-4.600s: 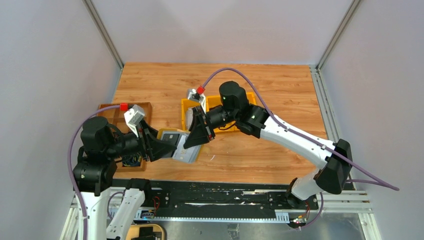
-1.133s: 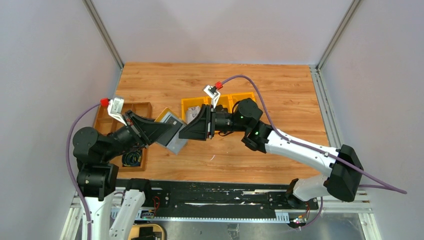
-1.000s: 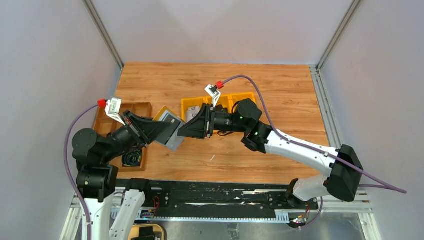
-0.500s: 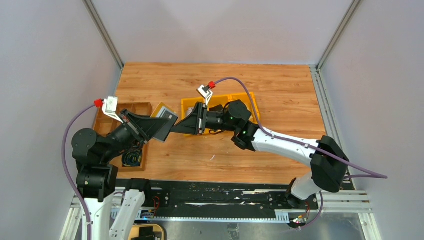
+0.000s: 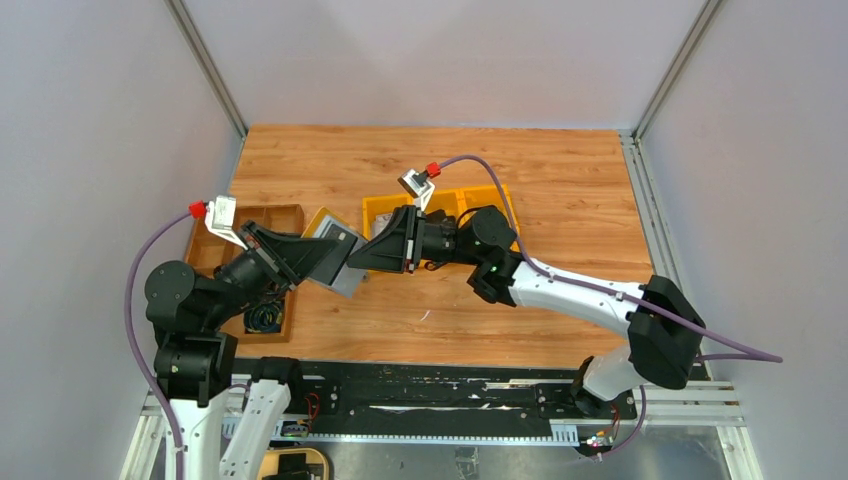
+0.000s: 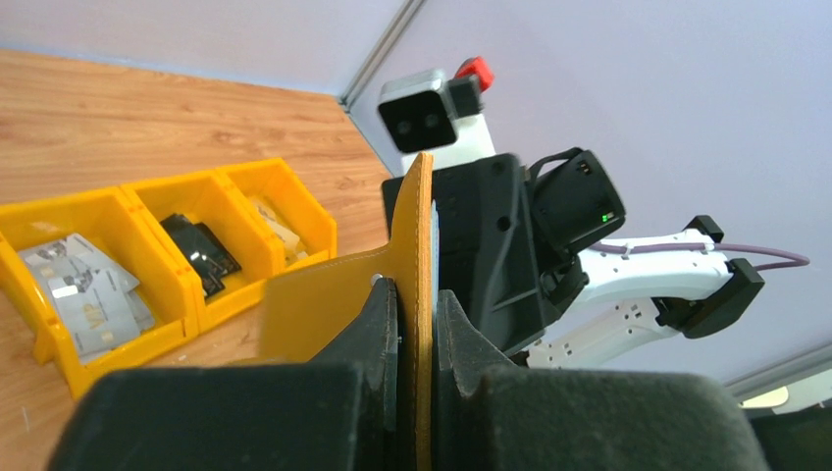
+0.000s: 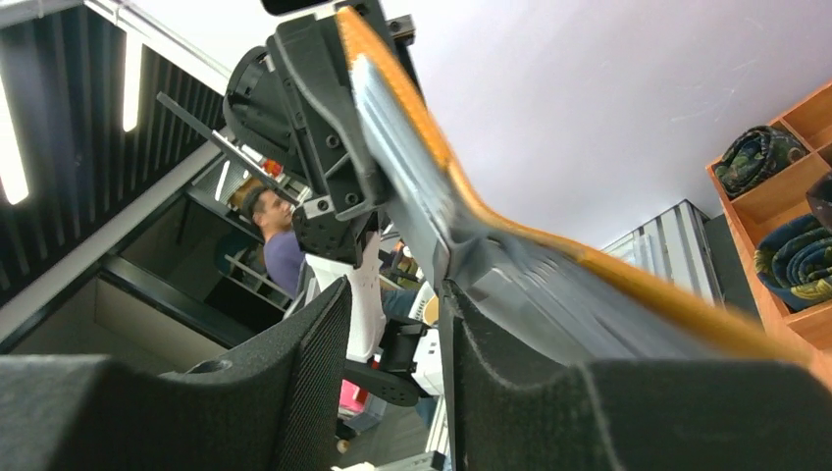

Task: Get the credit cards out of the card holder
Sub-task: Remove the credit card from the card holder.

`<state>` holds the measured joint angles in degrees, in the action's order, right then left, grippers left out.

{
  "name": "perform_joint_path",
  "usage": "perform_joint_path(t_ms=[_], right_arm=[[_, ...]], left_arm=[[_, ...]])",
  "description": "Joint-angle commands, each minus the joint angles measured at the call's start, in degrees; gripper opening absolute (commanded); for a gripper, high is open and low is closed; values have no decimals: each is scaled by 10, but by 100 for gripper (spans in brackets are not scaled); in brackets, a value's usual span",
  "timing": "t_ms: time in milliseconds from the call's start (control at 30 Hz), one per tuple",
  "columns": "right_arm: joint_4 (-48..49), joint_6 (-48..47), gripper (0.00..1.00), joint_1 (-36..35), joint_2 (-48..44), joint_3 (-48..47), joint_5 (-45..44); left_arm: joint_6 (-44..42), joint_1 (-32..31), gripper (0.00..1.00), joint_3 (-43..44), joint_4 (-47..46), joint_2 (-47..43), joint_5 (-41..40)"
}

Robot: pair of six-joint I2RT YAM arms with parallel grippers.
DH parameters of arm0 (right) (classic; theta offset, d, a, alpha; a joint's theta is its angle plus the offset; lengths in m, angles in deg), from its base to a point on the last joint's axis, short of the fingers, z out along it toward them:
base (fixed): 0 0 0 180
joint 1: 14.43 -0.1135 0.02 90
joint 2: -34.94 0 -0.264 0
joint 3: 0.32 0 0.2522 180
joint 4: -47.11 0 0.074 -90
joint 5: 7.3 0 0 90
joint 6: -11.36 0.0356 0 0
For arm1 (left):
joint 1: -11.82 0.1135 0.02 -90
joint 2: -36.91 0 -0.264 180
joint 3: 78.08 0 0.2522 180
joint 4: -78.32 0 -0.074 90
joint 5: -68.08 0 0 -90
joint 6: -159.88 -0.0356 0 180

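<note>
The mustard-yellow card holder hangs above the table, unfolded, its grey lining facing right. My left gripper is shut on its yellow flap, with the fingers pinching it on both sides. My right gripper meets it from the right and is open. In the right wrist view the grey lining lies against the right finger. The gap between the jaws holds nothing. Pale credit cards lie in a yellow bin. I cannot tell whether any cards sit in the holder's pockets.
A row of yellow bins stands behind the right gripper; the middle one holds black items. A brown compartment tray with rolled fabric sits at the left under the left arm. Side walls enclose the table.
Since the earliest frame both arms have raised the holder a little higher. In the last second the right gripper pushed left onto the holder's edge, then eased back slightly, its jaws narrowing.
</note>
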<state>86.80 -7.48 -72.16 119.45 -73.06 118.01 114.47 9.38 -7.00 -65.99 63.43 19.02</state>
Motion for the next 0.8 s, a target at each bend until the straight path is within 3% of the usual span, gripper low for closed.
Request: perform_joint_path(t_ms=[0,767], right_arm=[[40,-10,42,-10,-20,2,0],[-20,-17,44,-2,-1,16,-4]], left_arm=[[8,-5,0,-1,-4,-4,16],[11,-5,0,28,-3,0,24]])
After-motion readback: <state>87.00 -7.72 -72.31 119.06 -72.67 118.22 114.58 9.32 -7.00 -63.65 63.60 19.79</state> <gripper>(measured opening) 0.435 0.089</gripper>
